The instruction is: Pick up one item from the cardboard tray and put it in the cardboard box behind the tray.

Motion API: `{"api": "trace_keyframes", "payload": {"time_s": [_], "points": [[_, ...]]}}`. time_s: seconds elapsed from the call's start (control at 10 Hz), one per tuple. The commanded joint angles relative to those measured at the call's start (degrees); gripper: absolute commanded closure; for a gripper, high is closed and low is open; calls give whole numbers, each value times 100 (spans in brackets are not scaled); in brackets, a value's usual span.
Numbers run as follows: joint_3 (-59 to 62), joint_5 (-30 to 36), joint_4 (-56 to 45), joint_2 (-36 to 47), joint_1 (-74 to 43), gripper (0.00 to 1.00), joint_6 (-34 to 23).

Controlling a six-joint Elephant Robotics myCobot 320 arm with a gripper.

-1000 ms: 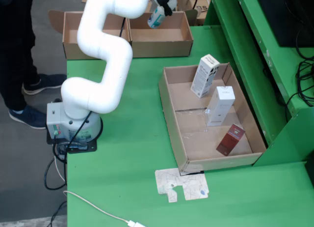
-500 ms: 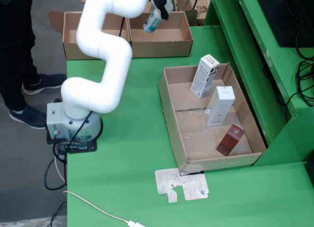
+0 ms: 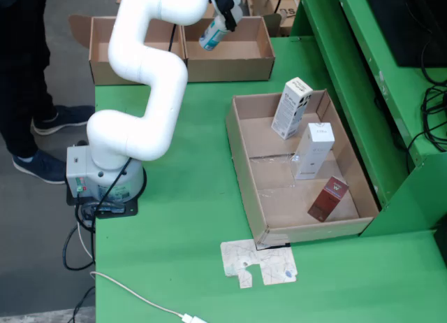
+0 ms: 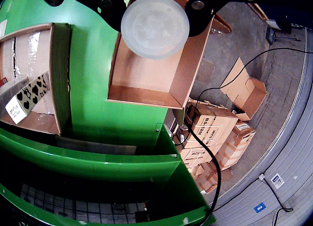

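The view from above shows the tool (image 3: 222,8) pinching a bottle (image 3: 212,32) over the cardboard box (image 3: 227,59); only release remains.

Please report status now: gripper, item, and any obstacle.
Gripper shut on bottle. Bottle hangs over cardboard box. Nothing blocks the drop.

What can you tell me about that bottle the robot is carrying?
The bottle is small and whitish, looks like translucent plastic, with bluish marks on its side. It hangs tilted in the air, gripped near its upper end by the black fingers, over the open box behind the tray. In the view that rides on the gripper its round, flat base faces the camera. Nothing else touches it.
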Motion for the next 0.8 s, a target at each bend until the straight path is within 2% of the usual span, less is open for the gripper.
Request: {"api": "trace_keyframes", "payload": {"time_s": [0.0,0.4,0.7], "points": [[158,-240,477,-31,100,100,-31],[158,-527,687,-197,256,100,-47],[158,-563,336,-83,353,100,58]]}}
